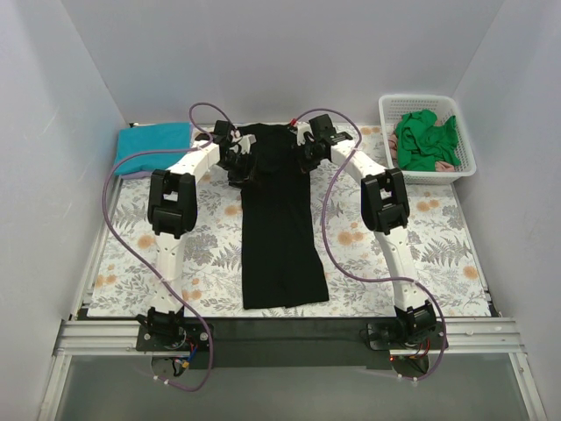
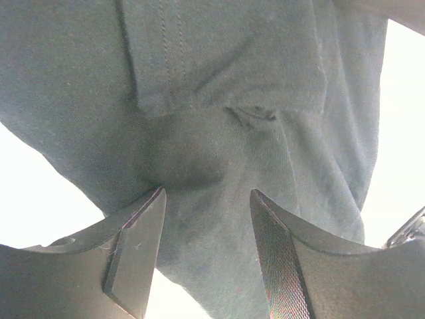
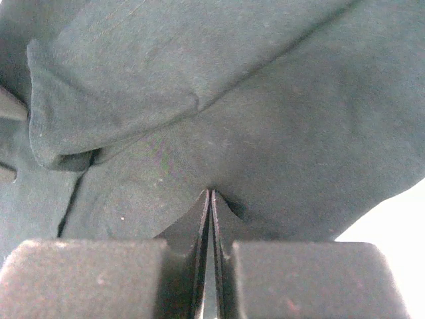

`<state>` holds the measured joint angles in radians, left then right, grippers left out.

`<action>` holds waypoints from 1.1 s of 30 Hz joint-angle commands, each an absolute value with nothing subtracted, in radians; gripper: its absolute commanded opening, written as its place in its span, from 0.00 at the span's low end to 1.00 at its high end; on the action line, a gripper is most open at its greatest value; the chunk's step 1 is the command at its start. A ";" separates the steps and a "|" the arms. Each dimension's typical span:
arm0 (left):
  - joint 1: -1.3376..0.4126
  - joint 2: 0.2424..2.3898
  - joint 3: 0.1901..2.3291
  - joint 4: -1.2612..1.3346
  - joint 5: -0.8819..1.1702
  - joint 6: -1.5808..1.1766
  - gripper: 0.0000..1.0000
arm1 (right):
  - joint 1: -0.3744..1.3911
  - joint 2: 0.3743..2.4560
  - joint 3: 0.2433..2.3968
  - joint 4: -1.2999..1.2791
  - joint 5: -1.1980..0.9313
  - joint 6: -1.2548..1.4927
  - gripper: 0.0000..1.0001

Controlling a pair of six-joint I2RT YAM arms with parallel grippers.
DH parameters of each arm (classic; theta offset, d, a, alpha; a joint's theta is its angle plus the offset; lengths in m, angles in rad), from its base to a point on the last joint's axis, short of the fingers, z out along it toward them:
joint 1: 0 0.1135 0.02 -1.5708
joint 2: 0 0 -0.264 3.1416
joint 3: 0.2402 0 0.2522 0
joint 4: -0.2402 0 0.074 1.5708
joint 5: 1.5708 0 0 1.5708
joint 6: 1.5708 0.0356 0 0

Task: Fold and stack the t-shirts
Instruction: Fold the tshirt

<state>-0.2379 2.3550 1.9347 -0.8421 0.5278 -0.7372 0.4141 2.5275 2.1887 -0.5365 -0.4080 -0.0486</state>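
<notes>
A large black t-shirt (image 1: pixel 282 228) lies as a long narrow strip down the middle of the table, its collar end at the back. My left gripper (image 1: pixel 235 163) is at the shirt's back left edge. In the left wrist view it (image 2: pixel 206 199) is open, with black cloth (image 2: pixel 219 100) under and between the fingers (image 2: pixel 136 252). My right gripper (image 1: pixel 307 156) is at the back right edge. In the right wrist view it (image 3: pixel 211 194) is shut, with the black cloth (image 3: pixel 279 119) puckered at its tips. A folded teal t-shirt (image 1: pixel 154 146) lies at the back left. Green t-shirts (image 1: pixel 425 139) fill the basket.
A white lattice basket (image 1: pixel 463 158) stands at the back right and also holds a bit of pinkish cloth. The fern-print table cover (image 1: pixel 438 237) shows on both sides of the black shirt. White walls close in the back and sides.
</notes>
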 commanded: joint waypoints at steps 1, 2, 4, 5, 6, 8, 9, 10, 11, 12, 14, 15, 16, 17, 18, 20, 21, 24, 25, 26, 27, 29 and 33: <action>-0.233 2.421 1.965 -0.825 0.514 -0.732 0.53 | 0.397 2.576 2.237 -0.466 -0.380 -0.029 0.09; -0.230 2.433 1.979 -0.819 0.514 -0.735 0.54 | 0.394 2.583 2.238 -0.451 -0.377 -0.023 0.10; -0.222 2.451 2.012 -0.822 0.505 -0.738 0.54 | 0.385 2.591 2.249 -0.416 -0.376 -0.008 0.12; -0.218 2.479 2.034 -0.830 0.506 -0.739 0.54 | 0.384 2.597 2.255 -0.407 -0.374 -0.008 0.13; -0.210 2.494 2.087 -0.839 0.508 -0.741 0.54 | 0.382 2.599 2.261 -0.400 -0.364 -0.008 0.13; -0.201 2.522 2.124 -0.864 0.517 -0.741 0.54 | 0.380 2.591 2.267 -0.385 -0.359 -0.008 0.16; -0.198 2.520 2.138 -0.865 0.520 -0.738 0.56 | 0.379 2.582 2.266 -0.379 -0.357 -0.008 0.18; -0.196 2.514 2.138 -0.861 0.523 -0.733 0.57 | 0.377 2.574 2.263 -0.374 -0.363 -0.008 0.25; -0.196 2.493 2.135 -0.859 0.532 -0.727 0.58 | 0.377 2.550 2.263 -0.373 -0.377 -0.008 0.29; -0.193 2.478 2.137 -0.859 0.566 -0.721 0.64 | 0.376 2.531 2.260 -0.371 -0.427 -0.008 0.34; -0.190 2.404 2.134 -0.842 0.606 -0.713 0.70 | 0.379 2.464 2.246 -0.370 -0.495 -0.008 0.46; -0.190 2.373 2.134 -0.833 0.618 -0.707 0.73 | 0.379 2.435 2.244 -0.370 -0.511 -0.009 0.49; -0.189 2.299 2.131 -0.806 0.620 -0.703 0.79 | 0.379 2.403 2.235 -0.370 -0.521 -0.015 0.56; -0.189 2.255 2.126 -0.792 0.620 -0.684 0.85 | 0.380 2.325 2.215 -0.370 -0.529 -0.023 0.59; -0.186 2.209 2.114 -0.776 0.623 -0.675 0.90 | 0.380 2.280 2.197 -0.370 -0.535 -0.037 0.62; -0.184 2.058 2.041 -0.723 0.614 -0.632 0.95 | 0.382 2.130 2.116 -0.370 -0.525 -0.102 0.66; -0.184 2.001 2.002 -0.704 0.606 -0.609 0.95 | 0.387 2.076 2.083 -0.371 -0.517 -0.133 0.68; -0.184 1.763 1.797 -0.617 0.601 -0.542 0.95 | 0.399 1.866 1.932 -0.371 -0.474 -0.273 0.76; -0.184 1.702 1.728 -0.564 0.615 -0.525 0.95 | 0.399 1.815 1.887 -0.370 -0.469 -0.306 0.84; -0.183 1.587 1.615 -0.539 0.624 -0.506 0.96 | 0.400 1.724 1.846 -0.370 -0.436 -0.328 0.91; -0.186 1.531 1.555 -0.504 0.621 -0.500 0.98 | 0.402 1.679 1.766 -0.371 -0.416 -0.362 0.97; -0.189 1.384 1.400 -0.467 0.629 -0.494 0.98 | 0.400 1.540 1.662 -0.377 -0.448 -0.444 0.98; -0.209 1.208 1.268 -0.605 0.724 -0.343 0.98 | 0.455 1.317 1.416 -0.492 -0.444 -0.734 0.98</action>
